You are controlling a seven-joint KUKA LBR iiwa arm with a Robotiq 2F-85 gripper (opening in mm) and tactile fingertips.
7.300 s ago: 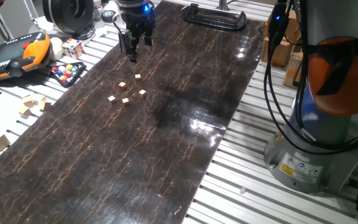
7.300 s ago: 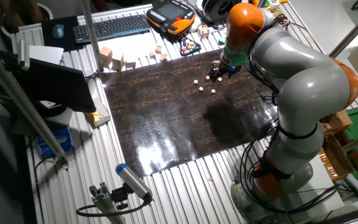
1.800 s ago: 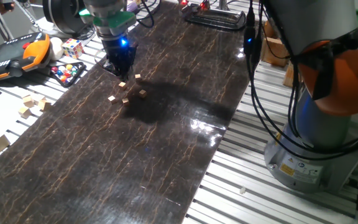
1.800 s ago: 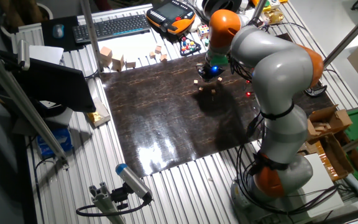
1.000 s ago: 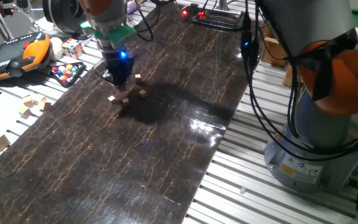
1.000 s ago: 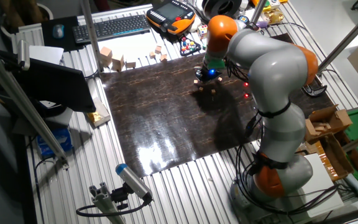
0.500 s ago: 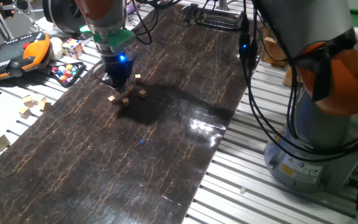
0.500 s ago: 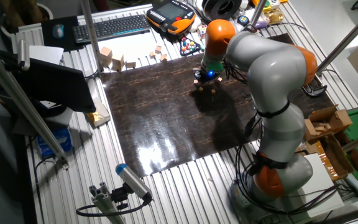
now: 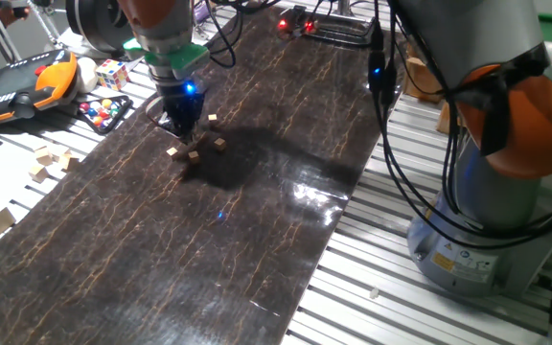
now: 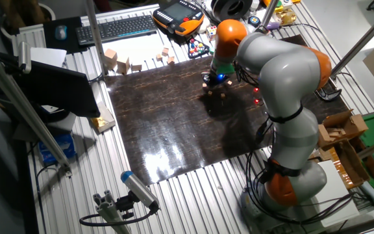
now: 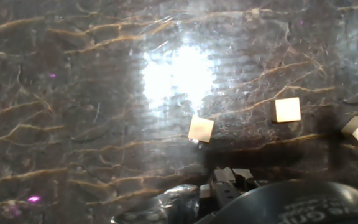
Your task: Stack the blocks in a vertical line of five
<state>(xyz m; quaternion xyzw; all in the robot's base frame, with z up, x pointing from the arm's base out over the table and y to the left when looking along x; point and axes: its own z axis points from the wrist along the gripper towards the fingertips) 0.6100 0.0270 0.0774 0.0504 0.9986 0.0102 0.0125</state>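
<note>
Small tan blocks lie in a loose cluster on the dark marbled mat [image 9: 257, 220]: one block [image 9: 213, 119] at the back, one [image 9: 220, 144] on the right, one [image 9: 172, 150] on the left and one [image 9: 193, 154] in front. My gripper [image 9: 182, 130] is down low over the middle of them, its tips clear of the mat. In the other fixed view the gripper [image 10: 214, 82] covers part of the cluster. The hand view shows three blocks, the nearest block [image 11: 201, 129] lying just beyond the dark fingertips [image 11: 229, 179]. The gap between the fingers is hidden.
Left of the mat lie a multicoloured puzzle cube [image 9: 111, 74], an orange pendant [image 9: 27, 81], a tray of coloured balls [image 9: 103, 111] and larger pale wooden blocks [image 9: 46, 163]. A black clamp [image 9: 329, 24] sits at the mat's far end. The arm's base [image 9: 477, 230] stands on the right.
Since seven seconds ago the gripper has come forward from beyond the cluster and dropped low over the blocks, covering one of them. Over the last second it has hardly moved.
</note>
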